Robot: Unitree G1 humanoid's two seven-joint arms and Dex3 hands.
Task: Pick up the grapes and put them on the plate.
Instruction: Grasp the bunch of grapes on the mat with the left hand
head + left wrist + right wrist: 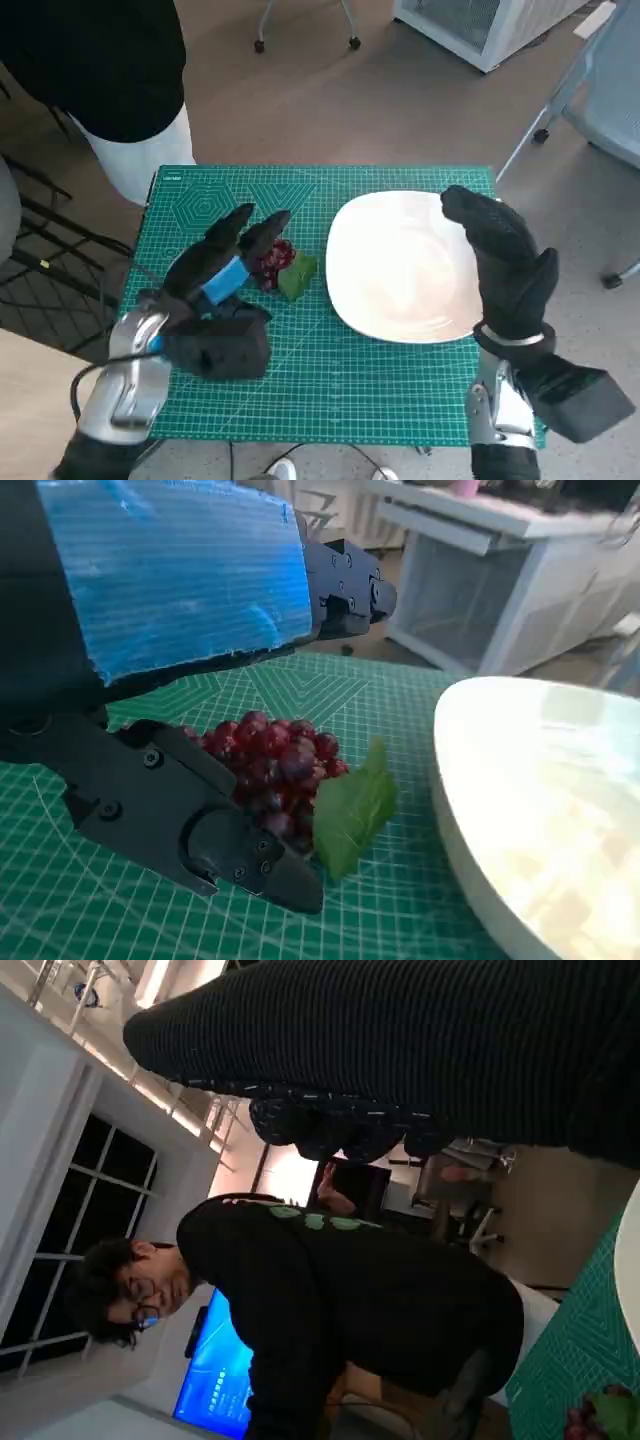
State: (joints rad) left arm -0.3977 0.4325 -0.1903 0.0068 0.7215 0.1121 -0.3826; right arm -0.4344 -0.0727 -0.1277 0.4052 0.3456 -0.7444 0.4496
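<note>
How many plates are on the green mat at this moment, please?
1. The white plate lies on the mat's right half, beside the grapes, with the right hand over its right edge.

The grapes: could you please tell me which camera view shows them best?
The left wrist view: the grapes fill its centre, each berry and the leaf distinct. The head view shows them small, partly covered by the left hand. The right wrist view catches only a sliver at its edge.
</note>
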